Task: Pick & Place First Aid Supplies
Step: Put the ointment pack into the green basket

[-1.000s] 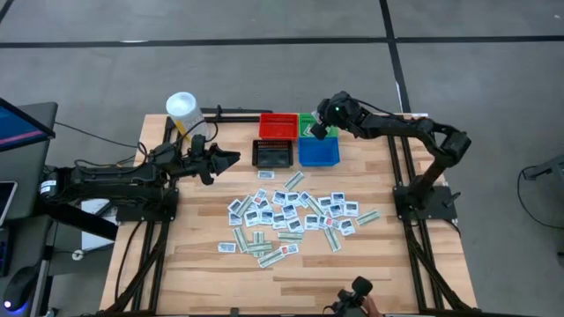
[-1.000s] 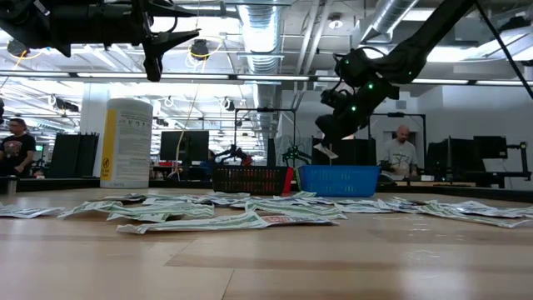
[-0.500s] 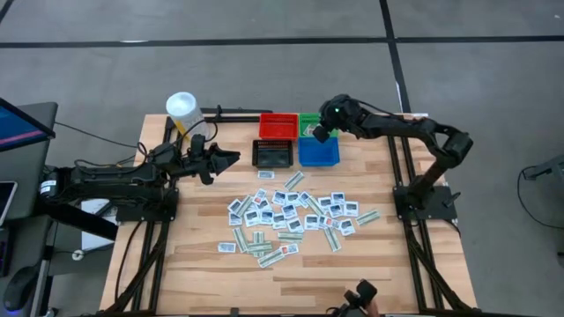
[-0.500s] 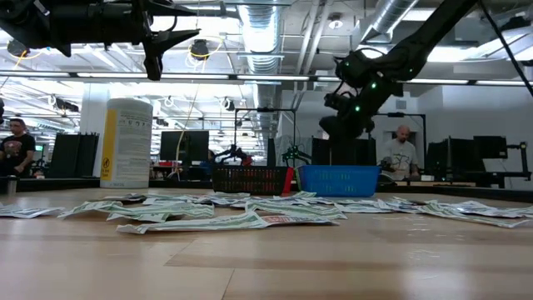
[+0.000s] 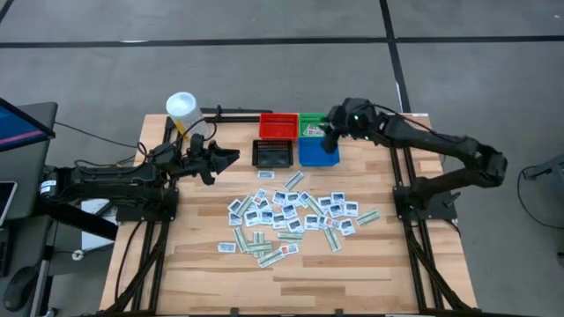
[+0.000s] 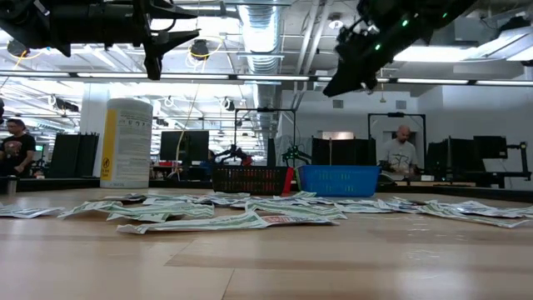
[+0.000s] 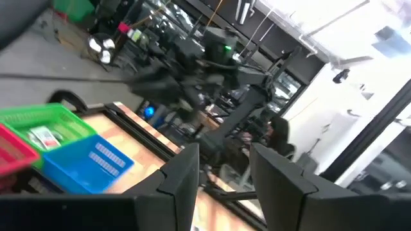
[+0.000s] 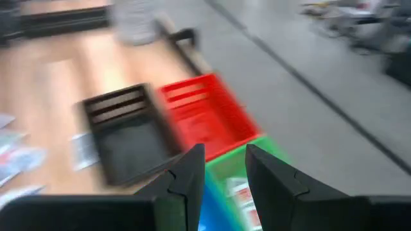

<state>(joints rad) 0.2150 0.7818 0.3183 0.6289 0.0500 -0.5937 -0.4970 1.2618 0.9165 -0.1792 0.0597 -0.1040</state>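
First aid packets (image 5: 291, 214), roughly thirty, lie scattered mid-table; a few sit in green bin (image 5: 310, 123). Four bins: red (image 5: 278, 126), green, black (image 5: 272, 154), blue (image 5: 318, 152). White tub (image 5: 181, 109) stands behind left gripper (image 5: 231, 158), open, empty. Right gripper (image 5: 330, 141), open, empty, hangs over the blue bin.

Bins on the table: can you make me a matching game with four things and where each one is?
Things:
1. red bin
2. black bin
3. white tub
4. packets

Places:
A. spread over the middle of the table
B. in front of the red bin
C. far left corner of the table
D. back row, left of the green bin

Pairs: 1-D, 2-B, 3-C, 4-A
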